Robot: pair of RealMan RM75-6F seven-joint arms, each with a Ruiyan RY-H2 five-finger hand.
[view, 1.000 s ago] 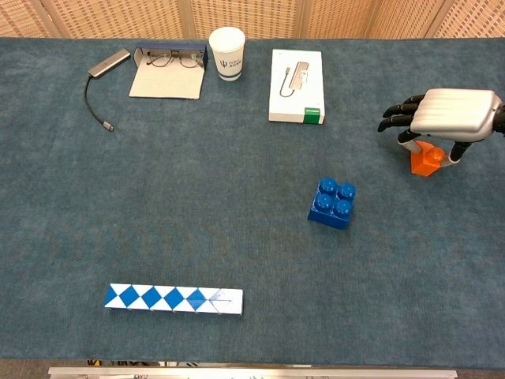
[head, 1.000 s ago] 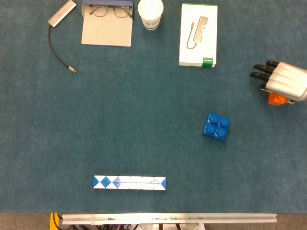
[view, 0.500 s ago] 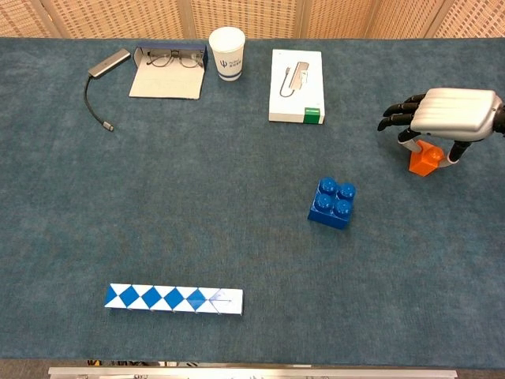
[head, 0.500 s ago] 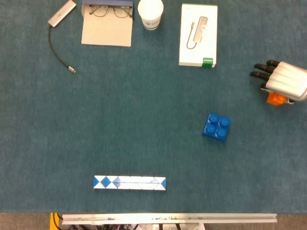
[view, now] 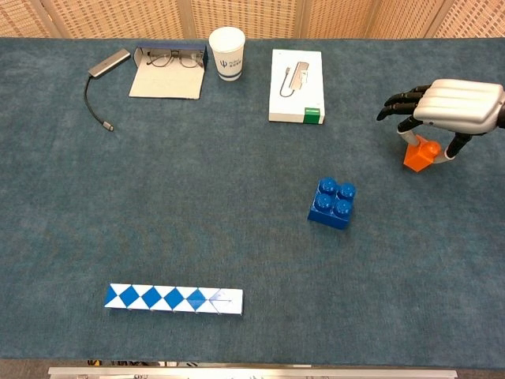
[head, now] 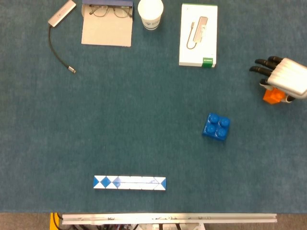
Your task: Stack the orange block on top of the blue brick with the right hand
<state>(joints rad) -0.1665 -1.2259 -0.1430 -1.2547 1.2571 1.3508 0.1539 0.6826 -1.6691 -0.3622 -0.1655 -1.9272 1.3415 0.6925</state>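
Note:
My right hand [head: 286,78] [view: 452,103] hangs at the right edge and pinches the small orange block [head: 273,95] [view: 420,152] from above, other fingers spread to the left. The block is tilted and looks lifted slightly off the cloth. The blue brick [head: 216,126] [view: 332,202], studs up, rests on the table to the lower left of the hand, well apart from it. My left hand is in neither view.
A blue-white patterned bar [head: 129,182] lies near the front edge. At the back sit a white boxed adapter [head: 198,35], a paper cup [head: 150,12], glasses on a card [head: 107,24] and a cable with adapter [head: 60,28].
The right hand rose a little and shifted slightly toward the back, taking the orange block with it; the block now tilts and sits clear of the cloth.

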